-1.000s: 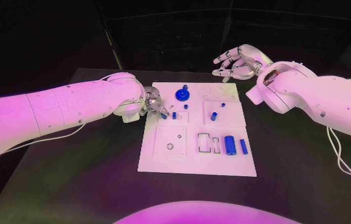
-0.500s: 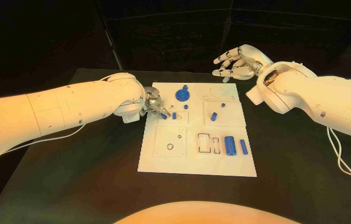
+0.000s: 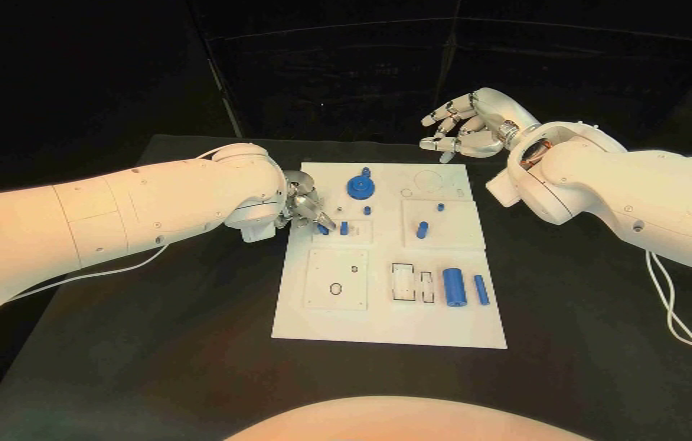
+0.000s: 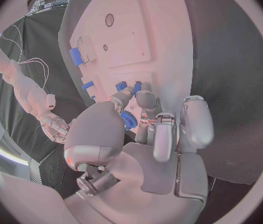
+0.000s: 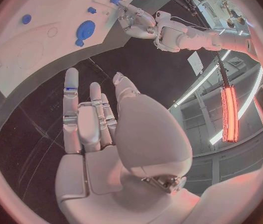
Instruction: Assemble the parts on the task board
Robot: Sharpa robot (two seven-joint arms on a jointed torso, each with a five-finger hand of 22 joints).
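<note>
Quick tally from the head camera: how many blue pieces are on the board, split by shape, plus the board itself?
Round blue disc: 1
Short blue pegs: 6
Long blue cylinders: 2
White board: 1
Total: 10

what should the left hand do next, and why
Probably lift the small blue part at the task board's left edge: the left hand is already closed right at it, while the right hand hangs open beyond the board.

Left robot hand (image 4: 150, 134) fingertips at task board (image 4: 150, 40) edge
</note>
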